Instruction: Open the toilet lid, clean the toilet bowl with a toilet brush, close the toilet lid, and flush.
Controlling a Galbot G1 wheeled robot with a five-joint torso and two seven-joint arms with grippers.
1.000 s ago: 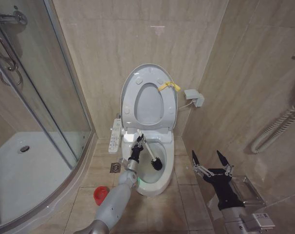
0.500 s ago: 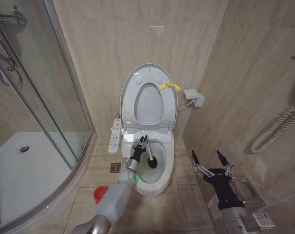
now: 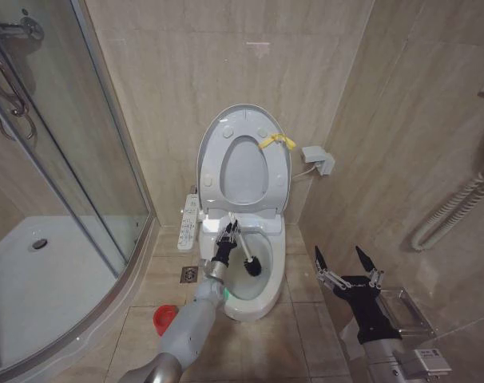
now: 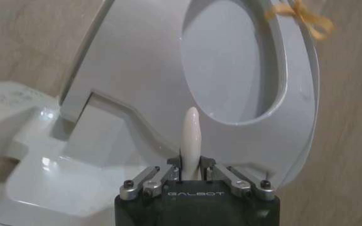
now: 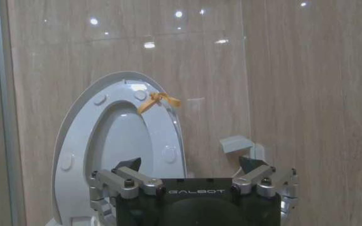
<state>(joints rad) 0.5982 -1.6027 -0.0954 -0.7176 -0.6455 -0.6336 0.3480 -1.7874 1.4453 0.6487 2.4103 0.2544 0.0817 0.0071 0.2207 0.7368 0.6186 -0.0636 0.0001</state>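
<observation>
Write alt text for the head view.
The left gripper holds the toilet brush in the toilet bowl, the toilet lid raised against the wall. The right gripper hangs open beside the toilet.

Beige tiled walls [image 3: 186,96], glass shower [image 3: 58,199]

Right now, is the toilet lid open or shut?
Open. The lid stands upright against the wall with the seat raised against it, leaving the bowl exposed.
</observation>
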